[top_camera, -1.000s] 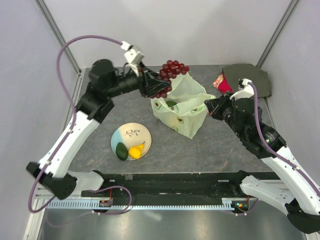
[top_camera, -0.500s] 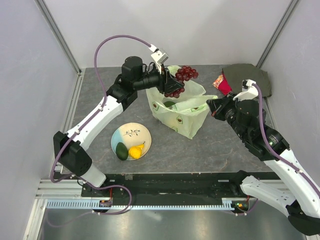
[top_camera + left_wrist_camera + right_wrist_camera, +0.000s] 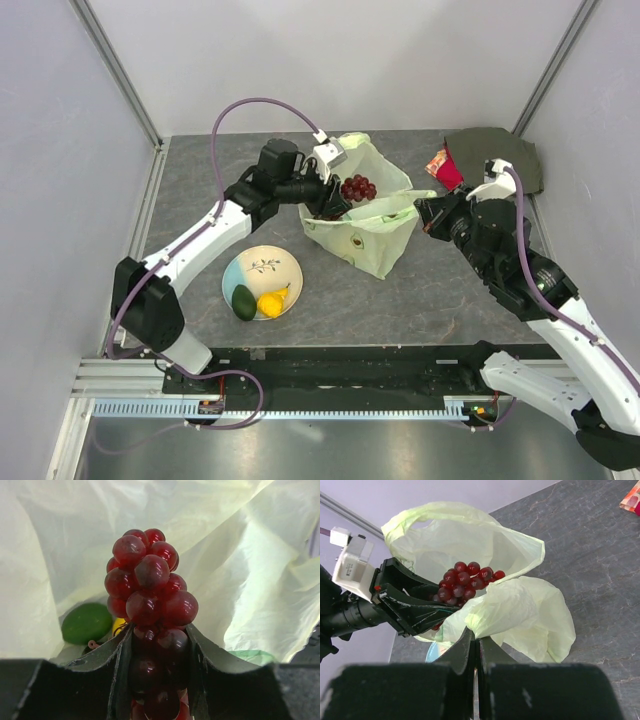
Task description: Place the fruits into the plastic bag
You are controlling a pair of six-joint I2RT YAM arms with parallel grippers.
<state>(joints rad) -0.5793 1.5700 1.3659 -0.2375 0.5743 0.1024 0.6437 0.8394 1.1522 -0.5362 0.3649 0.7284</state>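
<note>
My left gripper (image 3: 337, 199) is shut on the dark red grape bunch (image 3: 358, 187), holding it in the open mouth of the pale green plastic bag (image 3: 368, 232). In the left wrist view the grapes (image 3: 150, 585) stick out past the jaws of the left gripper (image 3: 157, 636), with a green avocado (image 3: 86, 623) lying inside the bag (image 3: 240, 575) below. My right gripper (image 3: 478, 639) is shut on the bag's near rim (image 3: 495, 612), holding it up and open. A second avocado (image 3: 243, 301) and the yellow pear (image 3: 272, 302) lie on the plate (image 3: 265, 265).
A dark green cloth (image 3: 500, 158) with a red piece (image 3: 446, 168) lies at the back right corner. The pale plate stands near the front left of the grey table (image 3: 430, 290). Cage posts and walls close in the sides.
My left arm has swung right and down, carrying the grape bunch from above the bag into its open mouth. My right gripper has kept its hold on the bag rim.
</note>
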